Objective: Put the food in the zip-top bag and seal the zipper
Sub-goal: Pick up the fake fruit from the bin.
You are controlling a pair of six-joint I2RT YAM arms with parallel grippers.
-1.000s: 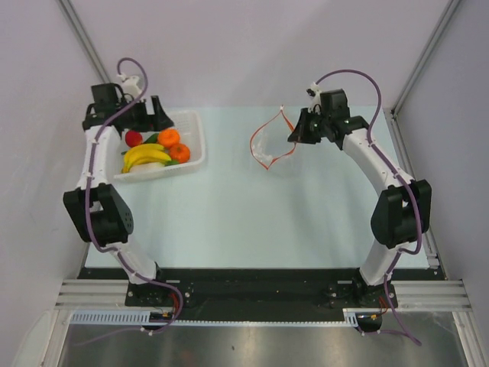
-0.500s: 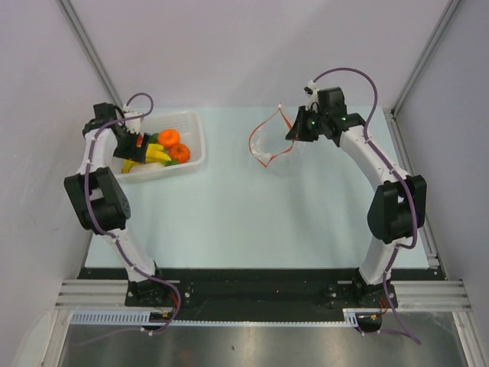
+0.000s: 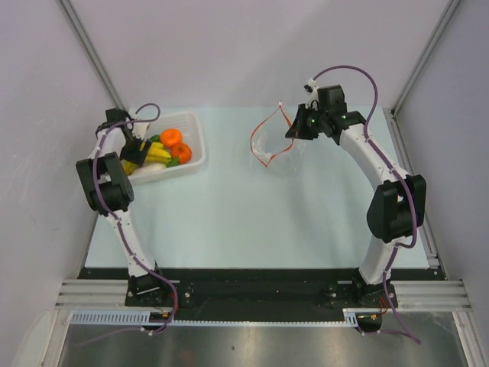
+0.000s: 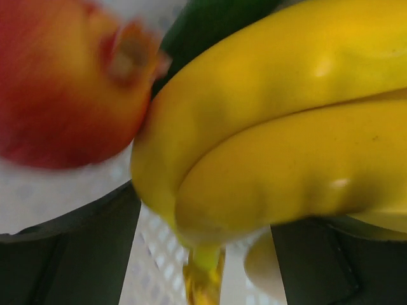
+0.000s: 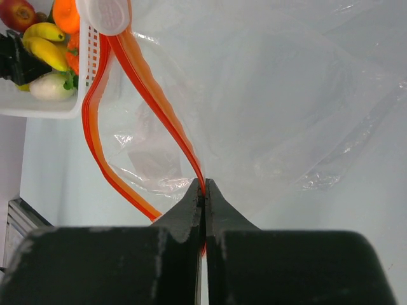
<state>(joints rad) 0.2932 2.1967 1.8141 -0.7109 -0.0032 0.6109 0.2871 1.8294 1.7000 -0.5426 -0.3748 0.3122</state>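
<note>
Your left gripper (image 3: 134, 149) has dropped into the tray (image 3: 195, 138), jaws spread around the bananas (image 4: 286, 127); right gripper (image 5: 203, 190) still pinches zipper (image 5: 149, 89).

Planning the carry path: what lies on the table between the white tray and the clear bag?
Nothing: bare table between tray and bag, top view shows.

- A white plastic tray (image 3: 193, 126) with latticed walls sits at the far left corner of the surface.
- The surface (image 3: 252, 214) is a pale blue-green sheet.
- A black strip (image 3: 252, 279) runs along its near edge, with an aluminium rail (image 3: 92, 294) beside it.
- A brushed metal sheet (image 3: 252, 344) lies nearest the camera.
- Plain grey walls (image 3: 252, 46) enclose the space, with slanted metal posts (image 3: 90, 50) at the corners.
</note>
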